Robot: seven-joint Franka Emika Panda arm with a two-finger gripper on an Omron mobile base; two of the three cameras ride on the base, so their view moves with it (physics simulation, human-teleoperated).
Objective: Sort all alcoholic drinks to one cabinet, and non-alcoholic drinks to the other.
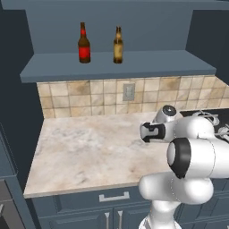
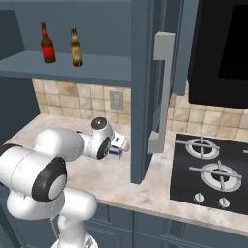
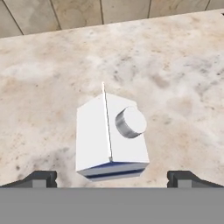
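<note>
Two alcoholic drinks stand upright on the open cabinet's shelf (image 1: 147, 65): a brown beer bottle with a red label (image 1: 83, 44) (image 2: 47, 44) and one with a tan label (image 1: 118, 46) (image 2: 76, 48). On the marble counter (image 3: 52, 87) stands a white carton (image 3: 109, 140) (image 2: 119, 143) with a grey round cap and a blue stripe. It looks like a non-alcoholic drink. My gripper (image 3: 111, 178) (image 1: 150, 132) hangs over the carton, open, with one fingertip (image 3: 41, 178) on each side and apart from it.
An open cabinet door (image 2: 144, 97) with a long grey handle (image 2: 162, 92) juts out just right of the gripper. A black stove (image 2: 213, 169) lies further right, with a dark appliance (image 2: 223, 48) above it. A tiled backsplash with an outlet (image 1: 129, 92) backs the counter.
</note>
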